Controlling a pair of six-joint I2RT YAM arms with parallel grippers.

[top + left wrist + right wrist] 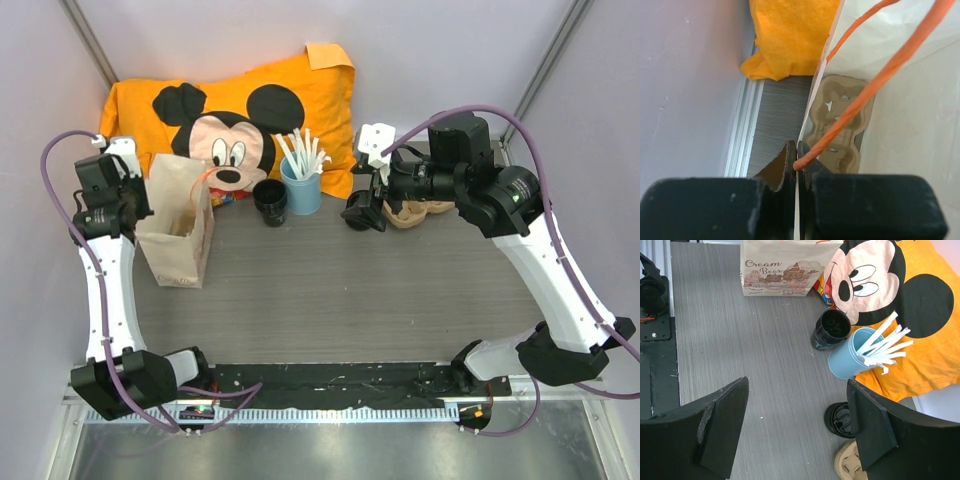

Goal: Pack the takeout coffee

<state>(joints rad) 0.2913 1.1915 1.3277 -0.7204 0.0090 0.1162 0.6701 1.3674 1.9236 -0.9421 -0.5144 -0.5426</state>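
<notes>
The takeout coffee [270,200] [830,329], a dark cup with no lid on, stands on the table beside the blue cup of white sticks [301,183] [852,359]. My right gripper [362,212] [797,382] hangs open over the table to the right of both cups, nothing between its fingers. A squat black round piece [839,419] sits just under its right finger. My left gripper [140,205] [797,150] is shut on the rim of the paper bag [178,225] [777,270], next to the bag's orange handle [865,95].
A cardboard cup carrier [840,125] lies inside the bag. Another tan carrier [415,212] [847,462] rests under the right arm. An orange Mickey Mouse pillow [300,90] fills the back. Grey walls close in the left and right sides.
</notes>
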